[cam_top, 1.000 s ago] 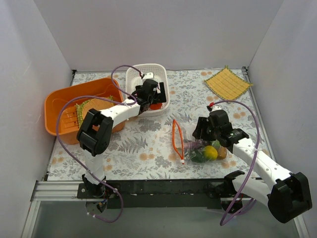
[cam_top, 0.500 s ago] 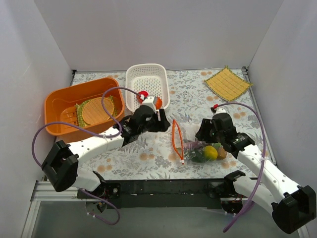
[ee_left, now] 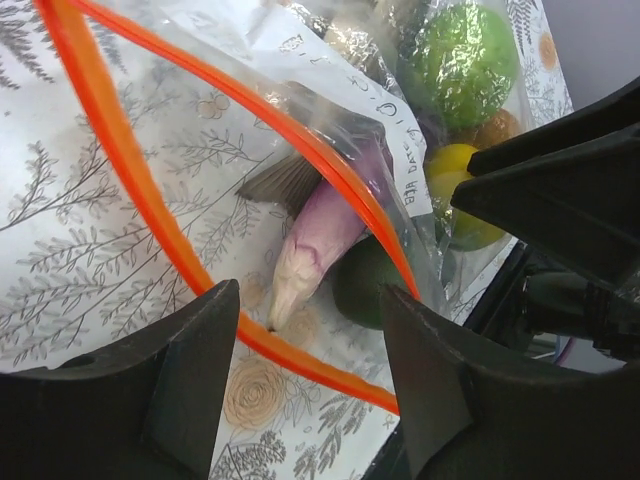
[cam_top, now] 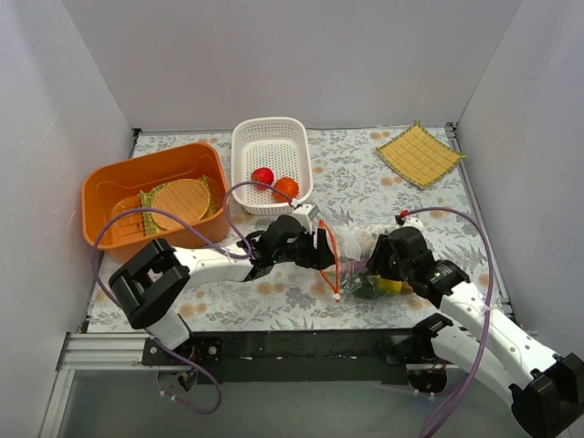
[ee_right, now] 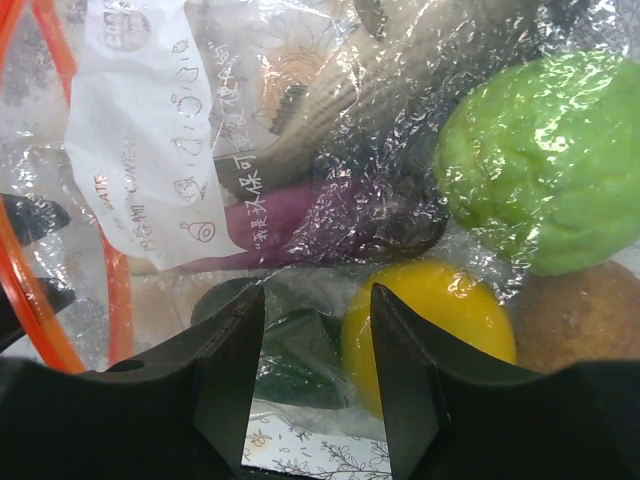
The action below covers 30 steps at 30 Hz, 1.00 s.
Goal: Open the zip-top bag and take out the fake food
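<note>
The zip-top bag point(cam_top: 354, 245) lies on the table's near right, with its orange zipper mouth point(cam_top: 325, 257) open to the left. Inside are fake food pieces: a purple one point(ee_left: 325, 232), a dark green one point(ee_left: 362, 288), a light green one point(ee_right: 545, 170), a yellow one point(ee_right: 430, 318) and a brown one point(ee_right: 580, 320). My left gripper point(cam_top: 321, 248) is open at the bag's mouth, its fingers point(ee_left: 190, 385) straddling the zipper rim. My right gripper point(cam_top: 376, 266) is open low over the bag, fingers point(ee_right: 218, 385) on either side of the dark green piece point(ee_right: 300, 345). A red piece point(cam_top: 263, 175) and an orange piece point(cam_top: 286, 188) lie in the white basket point(cam_top: 270, 130).
An orange bin point(cam_top: 109, 187) holding a round woven mat point(cam_top: 180, 199) stands at the left. A square yellow mat point(cam_top: 420, 152) lies at the back right. White walls close in the table on three sides.
My left arm swung from the white basket to the bag's mouth, leaving the red and orange pieces in the basket. My right gripper moved down onto the bag.
</note>
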Available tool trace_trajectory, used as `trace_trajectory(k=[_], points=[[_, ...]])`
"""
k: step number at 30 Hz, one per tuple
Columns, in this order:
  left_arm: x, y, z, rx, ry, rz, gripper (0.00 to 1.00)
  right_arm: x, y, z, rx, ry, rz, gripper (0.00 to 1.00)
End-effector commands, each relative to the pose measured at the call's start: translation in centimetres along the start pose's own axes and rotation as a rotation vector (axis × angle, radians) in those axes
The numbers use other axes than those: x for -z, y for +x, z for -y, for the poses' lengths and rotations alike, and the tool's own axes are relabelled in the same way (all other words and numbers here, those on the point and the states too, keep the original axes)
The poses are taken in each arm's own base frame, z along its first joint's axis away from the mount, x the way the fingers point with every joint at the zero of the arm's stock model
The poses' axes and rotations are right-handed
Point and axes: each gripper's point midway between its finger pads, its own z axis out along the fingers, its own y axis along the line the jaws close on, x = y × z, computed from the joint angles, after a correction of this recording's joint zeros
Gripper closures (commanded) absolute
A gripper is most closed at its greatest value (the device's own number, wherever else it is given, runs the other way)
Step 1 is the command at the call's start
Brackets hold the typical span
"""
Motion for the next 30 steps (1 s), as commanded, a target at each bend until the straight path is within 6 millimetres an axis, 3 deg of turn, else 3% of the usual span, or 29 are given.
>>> trace_trajectory(k=[1, 5, 12, 17, 18, 19, 25, 26, 30], points=[[-1.4, -0.1, 2.3, -0.095, 0.127, 0.010, 0.44, -0.3, -0.1, 0.8, -0.047, 0.047, 0.024, 0.45], [-2.5, 1.8, 1.2, -0.128, 0.104, -0.038, 0.48, -0.6, -0.1, 1.0, -0.055, 0.062, 0.029, 0.44], [-3.3, 4.4, 1.3, -0.232, 0.135, -0.079, 0.41, -1.1, 0.5, 1.5, -0.049, 0.076, 0.018, 0.44], [-4.6, 5.6, 0.1, -0.243, 0.074, -0.107, 0.43, -1.5, 0.6, 1.6, -0.045, 0.085, 0.016, 0.44], [-4.7, 5.6, 0.1, -0.244, 0.071, -0.103, 0.45, -1.5, 0.5, 1.6, -0.043, 0.088, 0.016, 0.44], [-4.8, 5.4, -0.1, -0.244, 0.058, -0.091, 0.55, -1.5, 0.3, 1.6, -0.040, 0.089, 0.021, 0.44], [-3.7, 3.5, 0.7, -0.247, 0.044, -0.030, 0.67, -1.3, -0.4, 1.9, -0.021, 0.116, 0.038, 0.43], [-3.6, 3.3, 0.6, -0.256, 0.033, -0.024, 0.74, -1.3, -0.5, 1.9, -0.017, 0.121, 0.042, 0.43], [-3.0, 2.7, 0.7, -0.265, 0.005, -0.027, 0.88, -1.1, -1.5, 1.7, -0.008, 0.126, 0.065, 0.41]])
